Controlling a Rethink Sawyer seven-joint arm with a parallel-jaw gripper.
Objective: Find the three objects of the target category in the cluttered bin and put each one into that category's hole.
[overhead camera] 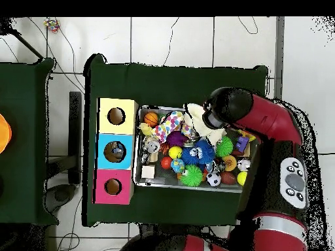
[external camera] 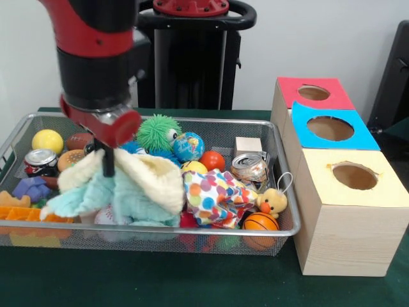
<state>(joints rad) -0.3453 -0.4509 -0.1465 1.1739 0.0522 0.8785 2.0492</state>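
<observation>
Toward the bin's (external camera: 281, 185) left end in the front view, the gripper (external camera: 107, 167) pinches the mint-and-cream cloth (external camera: 124, 188) (bunched upward); lift straight, shedding neighbours. Overhead, the cloth (overhead camera: 199, 124) lies at the bin's (overhead camera: 190, 187) far edge, the boxes' holes (overhead camera: 116, 116) well apart.

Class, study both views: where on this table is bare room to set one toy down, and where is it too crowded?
Free: the green cloth in front of the wire bin, and the strip behind it in the overhead view. Crowded: the whole bin, packed with toys, with the gripper down in a pale cloth; the three boxes fill the bin's side.
</observation>
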